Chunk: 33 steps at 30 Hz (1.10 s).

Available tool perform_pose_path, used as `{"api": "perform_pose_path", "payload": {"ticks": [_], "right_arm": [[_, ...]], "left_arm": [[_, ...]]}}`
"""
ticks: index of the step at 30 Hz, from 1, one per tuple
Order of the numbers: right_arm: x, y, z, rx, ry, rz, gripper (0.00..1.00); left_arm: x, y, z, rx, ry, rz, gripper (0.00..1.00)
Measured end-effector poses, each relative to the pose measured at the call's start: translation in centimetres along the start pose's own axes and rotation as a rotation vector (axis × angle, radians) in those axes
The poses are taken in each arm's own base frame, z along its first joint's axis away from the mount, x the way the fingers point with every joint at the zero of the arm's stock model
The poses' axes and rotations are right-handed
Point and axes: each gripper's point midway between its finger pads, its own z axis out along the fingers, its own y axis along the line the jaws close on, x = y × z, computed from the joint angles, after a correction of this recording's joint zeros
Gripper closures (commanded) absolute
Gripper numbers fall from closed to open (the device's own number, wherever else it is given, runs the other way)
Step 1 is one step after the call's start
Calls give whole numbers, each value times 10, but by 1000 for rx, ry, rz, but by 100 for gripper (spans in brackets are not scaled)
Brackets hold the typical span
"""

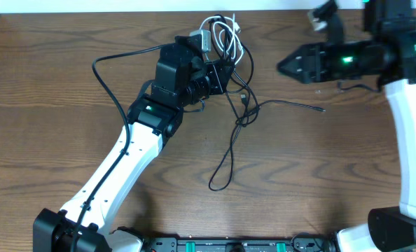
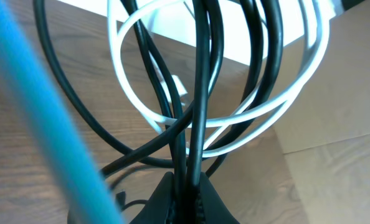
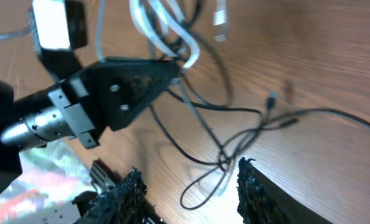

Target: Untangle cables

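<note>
The cables are a bunch of thin black cords (image 1: 234,119) and a short white one (image 1: 225,36) coiled near the table's back edge. My left gripper (image 1: 218,73) is shut on the bunch where several black cords (image 2: 197,124) pass between its jaws, with white loops (image 2: 300,81) behind them. From there one black cord trails to a loop (image 1: 220,175) and another to a plug end (image 1: 320,108). My right gripper (image 1: 281,66) hovers to the right of the bunch. It stands open with nothing between its fingers (image 3: 253,186), the black cords (image 3: 235,140) on the wood below it.
A long black cord (image 1: 103,66) arcs off to the left of the left arm. The table's back edge (image 1: 124,12) runs just behind the coil. A blurred blue strip (image 2: 42,124) crosses the left wrist view. The arm bases (image 1: 229,245) line the front edge.
</note>
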Motion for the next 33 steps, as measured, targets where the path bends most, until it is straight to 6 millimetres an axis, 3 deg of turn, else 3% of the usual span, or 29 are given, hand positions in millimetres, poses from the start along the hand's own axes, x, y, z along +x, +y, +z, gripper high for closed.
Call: {"api": "perform_pose_path", "payload": {"ticks": [3, 9, 17, 33], "right_arm": [[1, 6, 16, 1, 26, -17, 54], [1, -5, 34, 58, 57, 7, 52], [2, -18, 37, 120, 65, 34, 51], [5, -24, 43, 143, 86, 67, 50]], "left_arm": [[2, -1, 0, 4, 8, -28, 92], [10, 1, 0, -4, 39, -52, 92], [17, 5, 0, -20, 71, -51, 92], [36, 27, -3, -120, 133, -79, 92]]}}
